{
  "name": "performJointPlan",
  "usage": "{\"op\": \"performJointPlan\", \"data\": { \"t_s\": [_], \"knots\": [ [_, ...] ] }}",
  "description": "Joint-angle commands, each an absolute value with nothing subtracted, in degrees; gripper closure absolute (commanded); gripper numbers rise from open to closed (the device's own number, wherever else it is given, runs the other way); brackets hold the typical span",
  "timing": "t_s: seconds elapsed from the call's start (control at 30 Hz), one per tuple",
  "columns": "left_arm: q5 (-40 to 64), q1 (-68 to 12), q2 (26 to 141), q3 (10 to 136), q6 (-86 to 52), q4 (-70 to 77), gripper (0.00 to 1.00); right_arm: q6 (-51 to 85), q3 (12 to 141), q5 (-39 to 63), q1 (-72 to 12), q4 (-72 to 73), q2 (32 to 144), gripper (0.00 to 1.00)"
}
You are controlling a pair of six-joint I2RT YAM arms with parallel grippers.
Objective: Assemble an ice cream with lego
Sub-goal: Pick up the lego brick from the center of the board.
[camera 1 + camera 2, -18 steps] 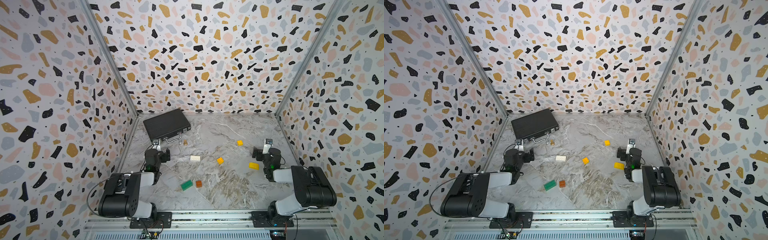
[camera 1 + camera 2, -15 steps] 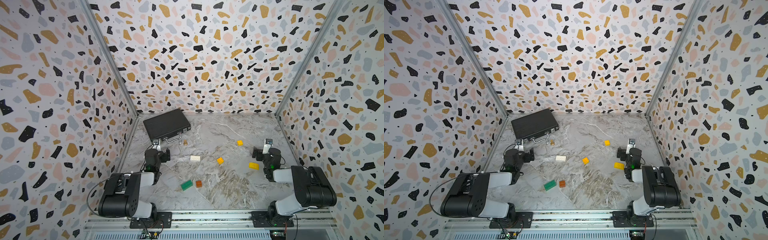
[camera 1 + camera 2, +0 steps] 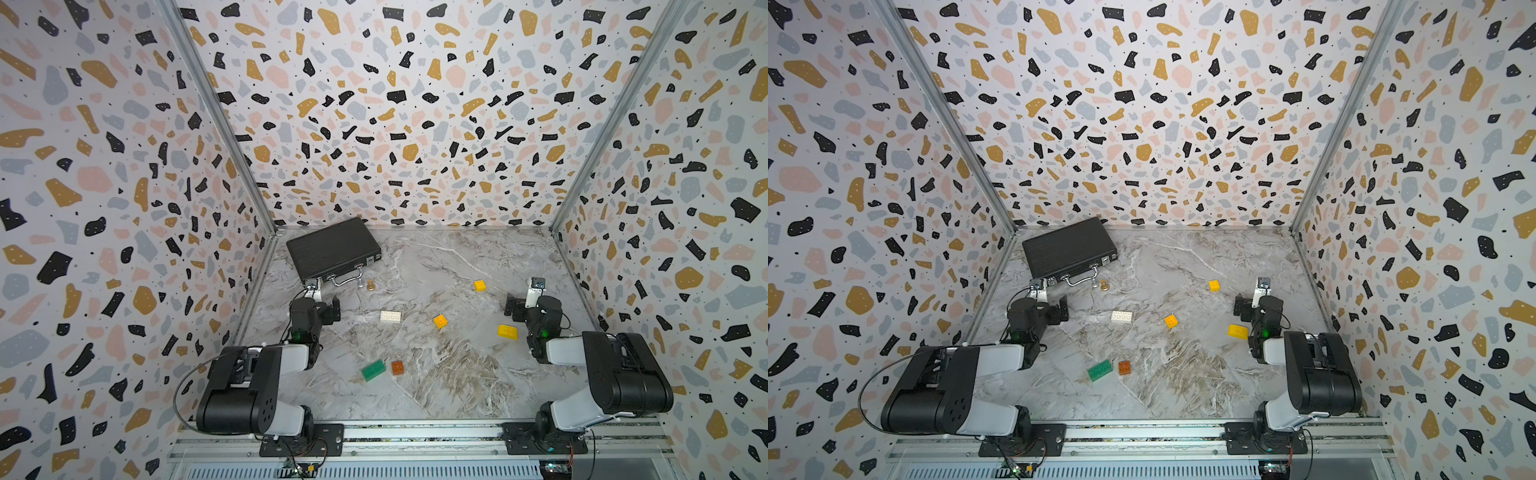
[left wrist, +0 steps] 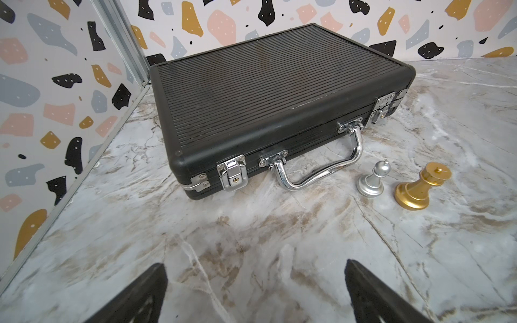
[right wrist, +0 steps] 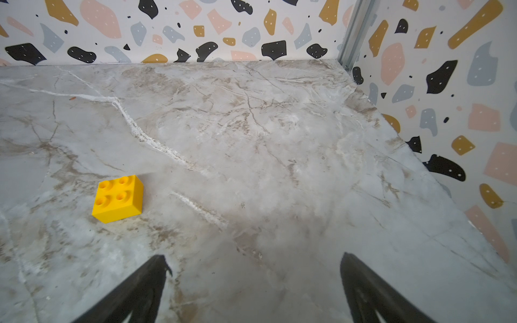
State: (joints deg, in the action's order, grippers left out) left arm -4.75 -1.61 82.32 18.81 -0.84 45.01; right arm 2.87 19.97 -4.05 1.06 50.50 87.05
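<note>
The left claw (image 4: 254, 264) and right claw (image 5: 253, 256) both gape empty, parked at the sides; the bricks (image 3: 390, 316) lie scattered loose across the table (image 3: 457, 395), apparently none joined, awaiting pickup.

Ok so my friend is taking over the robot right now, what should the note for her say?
Left tool: open, empty, facing the black briefcase.
Right tool: open, empty.
Bricks: all six lie loose and separate on the table: white brick, green brick next to the orange-brown brick, middle yellow square, far yellow square, rounded yellow brick beside the right arm.
Done: nothing joined yet.
Left: stack all six into the ice cream.
</note>
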Motion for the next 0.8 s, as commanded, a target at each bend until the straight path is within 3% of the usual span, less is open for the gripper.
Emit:
{"op": "performJointPlan", "data": {
  "t_s": [0.0, 0.57, 0.63, 0.77],
  "knots": [
    [-4.21, -1.67, 81.56, 18.98, -0.56, 47.11, 0.01, 2.34, 20.56, -3.96, 0.97, 49.84, 86.75, 0.0],
    [-4.78, -1.14, 80.46, 19.51, -1.55, 45.63, 0.01, 2.62, 19.86, -4.32, 0.95, 51.13, 86.39, 0.0],
    [-7.46, -1.14, 76.39, 22.09, -2.49, 37.39, 0.01, 3.2, 17.64, -6.18, 0.97, 51.93, 82.17, 0.0],
    [-12.07, -2.55, 66.59, 26.76, -5.92, 26.32, 0.01, 4.9, 19.53, -6.55, 0.9, 38.34, 67.66, 0.0]
  ]
}}
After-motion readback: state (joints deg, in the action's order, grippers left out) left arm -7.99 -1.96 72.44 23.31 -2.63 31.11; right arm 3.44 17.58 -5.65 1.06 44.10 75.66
